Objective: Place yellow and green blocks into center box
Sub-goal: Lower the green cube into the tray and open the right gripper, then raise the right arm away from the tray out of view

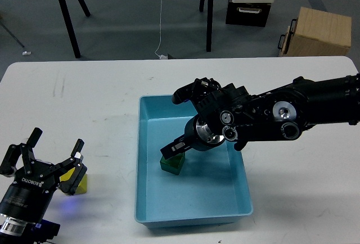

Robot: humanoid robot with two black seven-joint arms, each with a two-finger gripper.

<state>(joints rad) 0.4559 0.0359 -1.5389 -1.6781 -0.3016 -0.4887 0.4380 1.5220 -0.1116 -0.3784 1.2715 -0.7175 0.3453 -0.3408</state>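
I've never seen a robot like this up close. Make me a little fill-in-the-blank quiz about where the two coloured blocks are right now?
1. The green block sits inside the light-blue ____.
2. The yellow block lies on the white ____, outside the tray.
3. The right gripper reaches down to the ____ block.
4. The left gripper, jaws spread, is well above the table, partly hiding the ____ block.

Missing words: tray; table; green; yellow
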